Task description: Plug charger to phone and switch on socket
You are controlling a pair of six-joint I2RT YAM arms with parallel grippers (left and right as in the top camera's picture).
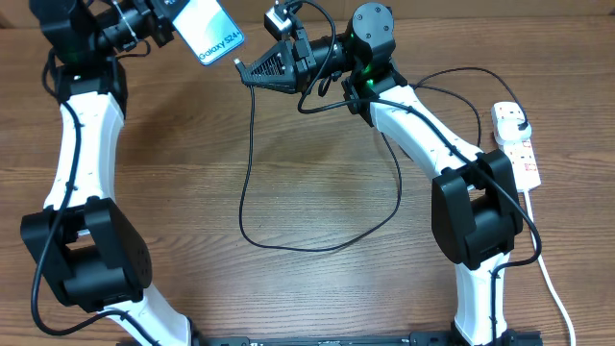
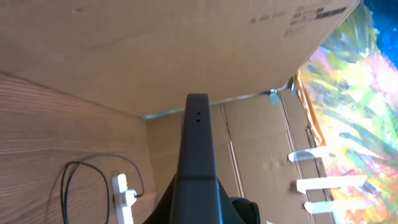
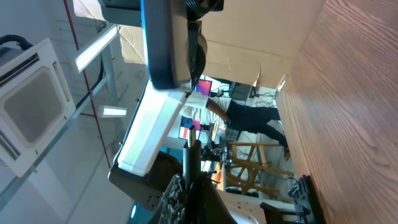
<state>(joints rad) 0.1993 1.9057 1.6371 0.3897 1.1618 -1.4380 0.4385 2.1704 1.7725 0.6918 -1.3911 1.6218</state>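
My left gripper (image 1: 171,23) is shut on the phone (image 1: 208,30) and holds it in the air at the back left, its cyan screen facing up. In the left wrist view the phone (image 2: 198,146) shows edge-on as a dark slab. My right gripper (image 1: 254,69) is shut on the connector end of the charger, whose tip (image 1: 237,62) sits just below the phone's lower edge. In the right wrist view the connector (image 3: 191,158) points up towards the phone's end (image 3: 163,50), with a gap between them. The black cable (image 1: 252,183) loops over the table to the plug (image 1: 510,119) in the socket (image 1: 524,159).
The socket's thick white cord (image 1: 548,279) runs down the right side of the table towards the front edge. The socket also shows in the left wrist view (image 2: 122,200). A cardboard wall (image 2: 186,50) stands behind the table.
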